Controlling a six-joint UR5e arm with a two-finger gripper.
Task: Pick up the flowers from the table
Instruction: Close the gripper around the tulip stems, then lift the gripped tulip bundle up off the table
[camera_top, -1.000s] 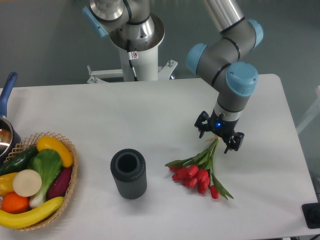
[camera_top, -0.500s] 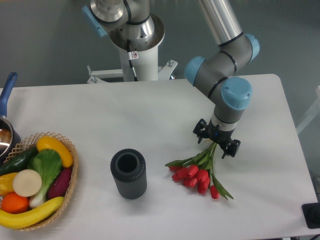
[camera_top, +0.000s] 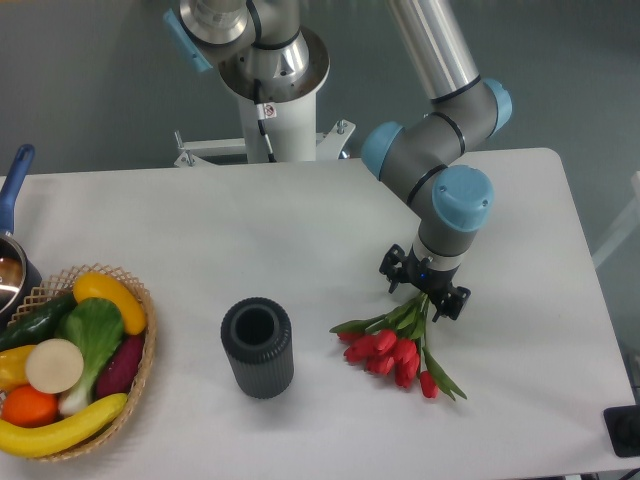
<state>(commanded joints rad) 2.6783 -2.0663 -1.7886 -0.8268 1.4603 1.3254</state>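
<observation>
- On the white surface (camera_top: 300, 220), to the right of the dark ribbed cylinder (camera_top: 257, 346), lie the flowers (camera_top: 398, 345): a small bunch of red tulips flat on their side, heads pointing down toward the near edge and green stems running up and away from the cylinder.
- The hand (camera_top: 424, 291) sits low over the upper stem end of the bunch, at the far side of the flowers from the cylinder. Its two fingers are spread apart, one on each side of the stems, and nothing is held between them.
- Whether the fingertips already touch the surface cannot be made out from this view.
- The bunch looks light and limp. The stems are thin and would likely bend or slip if squeezed at one strand only, so the grip should close across the whole bundle of stems.
- The best hold seems to be on the stems just above the leaves, where they gather tightly, not on the red heads, which look soft and easy to crush.
- Because the stems lie flat, the fingers probably need to reach right down to the surface so that no stem slides out underneath.
- Once lifted, the heavier heads would likely droop and swing, so a slow rise seems wise.
- Well to the left of the cylinder stands a wicker basket (camera_top: 141, 301) of fruit and vegetables, with a pan (camera_top: 12, 268) beyond it; neither is in the way.
</observation>
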